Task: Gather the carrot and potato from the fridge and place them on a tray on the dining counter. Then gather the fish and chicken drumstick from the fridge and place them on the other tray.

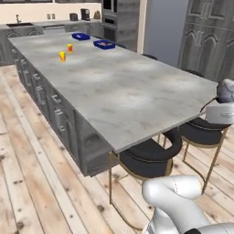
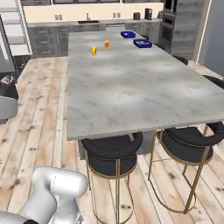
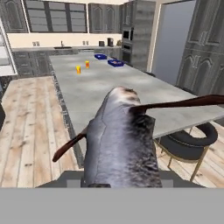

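On the far left of the long grey marble tabletop [image 1: 123, 87], two small yellow-and-orange cups [image 1: 62, 56] stand near the edge. Right of them, toward the far end, sit two shallow blue trays [image 1: 104, 44], side by side and a little apart. In the hand view the right-hand tray [image 3: 116, 63] has something small and orange-brown in it; I cannot tell what.

The grey, speckled fish with dark fins [image 3: 120, 144] is up close in the hand view, rising from between the fingers with its long axis pointing away from the hand, toward the tabletop's far end. The fingers appear clamped on its near end, though the tips are hidden under it. In the left base view the gripper [image 1: 225, 98] hangs off the tabletop's near right corner, above the black round stools with brass legs [image 1: 148, 157].

The trays lie well ahead and slightly left of the fish, so the carry probably runs the tabletop's length.
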Motion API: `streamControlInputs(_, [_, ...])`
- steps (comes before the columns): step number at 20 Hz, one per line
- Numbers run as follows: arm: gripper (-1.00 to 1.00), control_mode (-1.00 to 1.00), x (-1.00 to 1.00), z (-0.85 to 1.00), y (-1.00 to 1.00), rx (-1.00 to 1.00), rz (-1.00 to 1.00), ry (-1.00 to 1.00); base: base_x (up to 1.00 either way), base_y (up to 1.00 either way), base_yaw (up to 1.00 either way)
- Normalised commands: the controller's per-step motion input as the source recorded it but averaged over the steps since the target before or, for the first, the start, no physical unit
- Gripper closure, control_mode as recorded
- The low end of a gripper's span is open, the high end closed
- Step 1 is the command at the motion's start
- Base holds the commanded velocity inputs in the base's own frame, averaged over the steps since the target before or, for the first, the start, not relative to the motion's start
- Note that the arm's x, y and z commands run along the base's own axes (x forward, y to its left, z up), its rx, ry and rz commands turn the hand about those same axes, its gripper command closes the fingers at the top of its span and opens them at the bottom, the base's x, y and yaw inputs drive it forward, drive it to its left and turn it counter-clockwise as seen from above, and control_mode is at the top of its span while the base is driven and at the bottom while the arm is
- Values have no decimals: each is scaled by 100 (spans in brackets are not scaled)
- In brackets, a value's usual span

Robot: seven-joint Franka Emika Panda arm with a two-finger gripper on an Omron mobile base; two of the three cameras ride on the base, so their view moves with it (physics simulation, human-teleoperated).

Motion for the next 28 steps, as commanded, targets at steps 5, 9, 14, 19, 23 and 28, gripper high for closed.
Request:
streamControlInputs(5, [100, 100, 0, 0, 0, 0, 0, 0, -2, -100, 1])
streamControlInputs(9, [100, 100, 0, 0, 0, 0, 0, 0, 0, -100, 1])
streamControlInputs(14, [100, 100, 0, 0, 0, 0, 0, 0, 0, -100, 1])
streamControlInputs(19, [100, 100, 0, 0, 0, 0, 0, 0, 0, -100, 1])
streamControlInputs(23, [100, 100, 0, 0, 0, 0, 0, 0, 3, -100, 2])
streamControlInputs(28, [100, 100, 0, 0, 0, 0, 0, 0, 12, -100, 2])
